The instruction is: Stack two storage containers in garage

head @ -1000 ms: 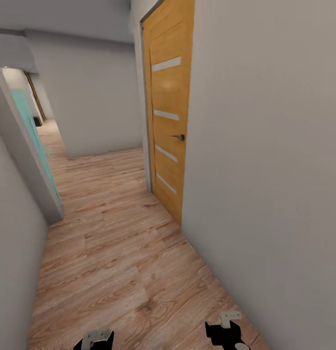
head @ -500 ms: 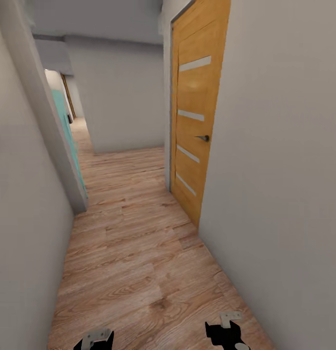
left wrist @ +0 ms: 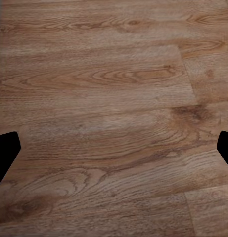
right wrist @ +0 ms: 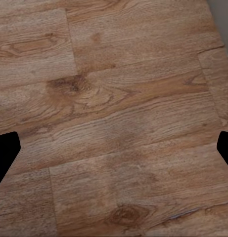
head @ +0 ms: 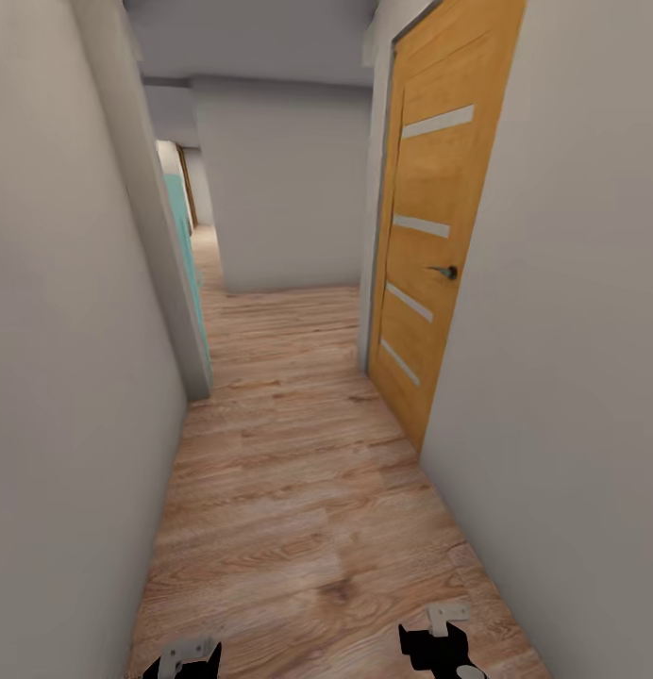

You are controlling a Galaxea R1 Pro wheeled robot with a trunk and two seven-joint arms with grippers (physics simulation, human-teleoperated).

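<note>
Two grey-white walls bound a narrow corridor with light wood plank flooring [head: 308, 509]. Left wall [head: 62, 358] is plain and ends at a corner where a teal panel [head: 187, 255] stands along the edge of an opening. Right wall [head: 581, 358] carries an orange wooden door [head: 438, 236], shut, with four pale horizontal strips and a dark lever handle [head: 445, 272]. Straight ahead a grey wall block [head: 289, 189] closes the passage; the floor runs on past its left side toward a further doorway.

Head view: left gripper [head: 188, 655] and right gripper [head: 442, 634] sit low at the frame's bottom edge, black bodies with pale metal brackets, right one near the right wall.

Wrist views: each looks down on bare planks, brown grain with knots and board seams. Left gripper [left wrist: 114, 153] fingers show as black tips at opposite frame edges, spread wide, nothing between them. Right gripper [right wrist: 114, 153] same: spread wide, nothing held.

Storage containers: out of frame, so their position can't be told.
</note>
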